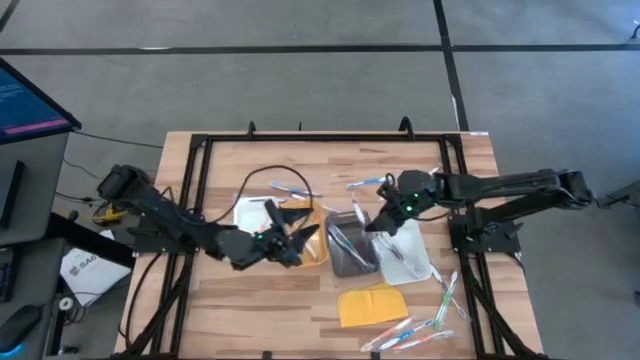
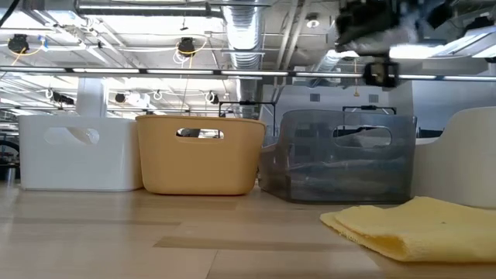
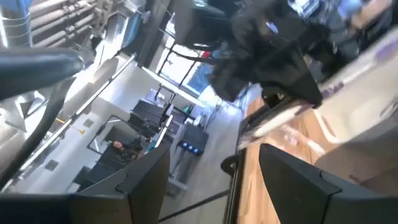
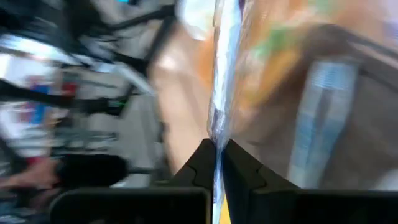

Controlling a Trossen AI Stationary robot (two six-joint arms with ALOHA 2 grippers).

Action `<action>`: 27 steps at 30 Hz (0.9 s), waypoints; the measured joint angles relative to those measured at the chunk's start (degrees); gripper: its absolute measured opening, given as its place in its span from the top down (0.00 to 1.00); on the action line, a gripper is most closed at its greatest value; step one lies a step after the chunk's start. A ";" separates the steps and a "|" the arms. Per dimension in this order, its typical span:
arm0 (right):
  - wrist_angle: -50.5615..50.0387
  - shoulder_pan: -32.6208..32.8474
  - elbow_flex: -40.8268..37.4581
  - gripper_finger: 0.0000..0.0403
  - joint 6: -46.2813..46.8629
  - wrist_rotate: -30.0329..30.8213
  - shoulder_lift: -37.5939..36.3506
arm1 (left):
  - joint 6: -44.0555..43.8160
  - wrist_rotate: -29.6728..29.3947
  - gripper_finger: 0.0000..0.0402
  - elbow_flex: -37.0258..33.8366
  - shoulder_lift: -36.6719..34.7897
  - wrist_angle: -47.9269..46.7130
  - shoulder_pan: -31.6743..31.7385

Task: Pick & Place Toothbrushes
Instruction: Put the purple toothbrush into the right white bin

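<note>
Toothbrushes [image 1: 345, 240] already lie in the grey tray [image 1: 350, 262], but more lie scattered on the tabletop [image 1: 250, 290]. Right pincer [image 4: 217, 163] is clamped on a blue one, seemingly above the trays. Left pincer [image 1: 300, 240], fingers apart, hangs empty over the orange tray [image 1: 318, 255].

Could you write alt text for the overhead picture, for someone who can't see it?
Two dark robot arms meet over trays on a wooden table: the right hand pinches a toothbrush above the grey tray, the left hand is open over the orange tray. More toothbrushes lie near a yellow cloth.
</note>
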 joint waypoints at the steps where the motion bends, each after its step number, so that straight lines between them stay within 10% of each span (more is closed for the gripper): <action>1: -3.64 0.45 0.00 0.99 -0.19 2.18 -1.28 | -0.49 0.09 0.40 -0.78 -1.37 0.06 -0.27; 8: -25.08 6.32 -0.02 0.98 4.49 12.95 -4.72 | -4.35 7.54 0.40 -6.99 -10.41 -0.07 -1.84; 27: -31.28 16.90 -0.02 0.98 8.31 11.67 8.77 | -7.44 15.81 0.40 -10.58 -15.98 0.13 -1.82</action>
